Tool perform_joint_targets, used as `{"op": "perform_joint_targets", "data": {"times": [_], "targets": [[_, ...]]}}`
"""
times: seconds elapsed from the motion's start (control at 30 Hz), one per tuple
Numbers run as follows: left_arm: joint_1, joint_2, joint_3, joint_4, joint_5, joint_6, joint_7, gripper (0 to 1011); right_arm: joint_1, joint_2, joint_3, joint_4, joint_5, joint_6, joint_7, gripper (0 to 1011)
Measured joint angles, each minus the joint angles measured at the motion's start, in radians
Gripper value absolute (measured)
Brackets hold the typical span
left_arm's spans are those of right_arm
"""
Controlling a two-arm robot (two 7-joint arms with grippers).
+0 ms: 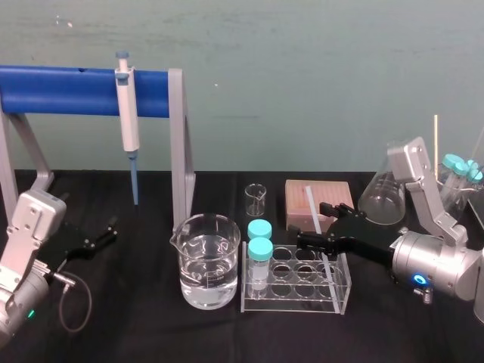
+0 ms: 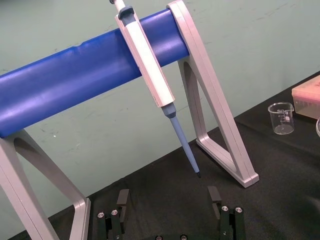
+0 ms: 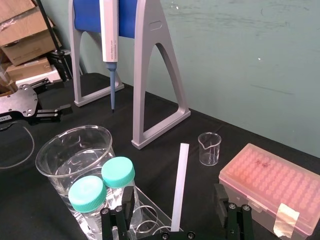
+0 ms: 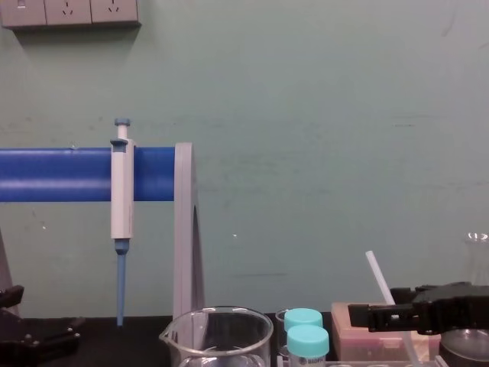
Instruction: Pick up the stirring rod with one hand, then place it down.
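Observation:
The stirring rod [image 1: 312, 209] is a thin translucent white stick. It leans in a clear tube rack [image 1: 295, 296], with its lower end in a right-hand slot. My right gripper [image 1: 327, 224] reaches in from the right at the rod's mid-height. Its black fingers stand open on either side of the stirring rod [image 3: 179, 185] and do not touch it. In the chest view the rod [image 4: 378, 277] sticks up behind the right gripper [image 4: 382, 313]. My left gripper [image 1: 102, 236] rests open on the table at the far left, and its fingers [image 2: 122, 199] hold nothing.
A large beaker of water [image 1: 209, 261] and two teal-capped vials [image 1: 259, 243] stand left of the rod. A small beaker [image 1: 256, 199], a pink tip box [image 1: 318, 198] and a conical flask [image 1: 382, 198] are behind. A pipette [image 1: 127, 113] hangs on the blue stand [image 1: 68, 91].

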Motion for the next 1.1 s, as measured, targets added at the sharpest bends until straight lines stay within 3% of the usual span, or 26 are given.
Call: {"op": "perform_joint_targets", "data": {"times": [0.27,0.53,0.67,0.73,1.0,1.1], "targets": [[0.0,0.0,0.0,0.0,0.0,0.0,0.0,1000,-0.002,0.0,0.003,-0.001,0.005,0.0,0.0,908],[0.0,0.0,0.0,0.0,0.0,0.0,0.0,1000,-0.003,0.0,0.004,-0.001,0.007,0.0,0.0,682],[0.0,0.0,0.0,0.0,0.0,0.0,0.0,1000,-0.003,0.0,0.005,-0.002,0.008,-0.001,0.0,511],[0.0,0.0,0.0,0.0,0.0,0.0,0.0,1000,-0.004,0.0,0.005,-0.002,0.008,-0.001,0.0,481],[0.0,0.0,0.0,0.0,0.0,0.0,0.0,1000,-0.004,0.0,0.006,-0.002,0.008,-0.001,-0.001,190],[0.0,0.0,0.0,0.0,0.0,0.0,0.0,1000,-0.004,0.0,0.006,-0.002,0.009,-0.001,0.0,137]]}}
